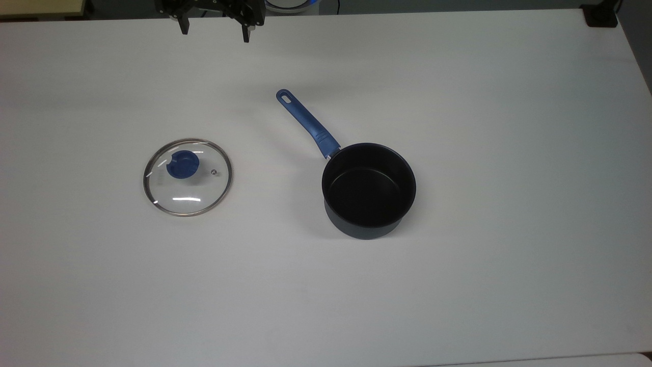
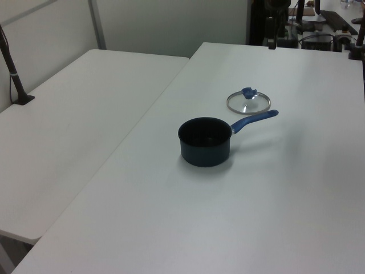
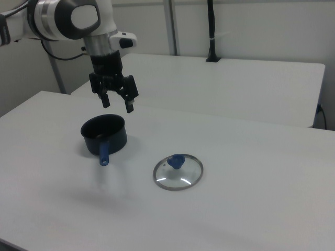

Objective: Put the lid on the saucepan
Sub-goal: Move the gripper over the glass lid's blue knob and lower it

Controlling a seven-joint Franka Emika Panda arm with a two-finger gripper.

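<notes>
The hand (image 3: 117, 102) hangs high above the desk (image 1: 458, 285) with its fingers spread wide and nothing between them, probably poised to start. The lid (image 1: 187, 177) lies flat, knob up, at the top view's left, well apart from the saucepan (image 1: 369, 189), which stands upright and uncovered, ready to be capped.

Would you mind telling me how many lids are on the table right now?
1. The lid lies flat on the table, apart from the saucepan, on the top view's left.
</notes>
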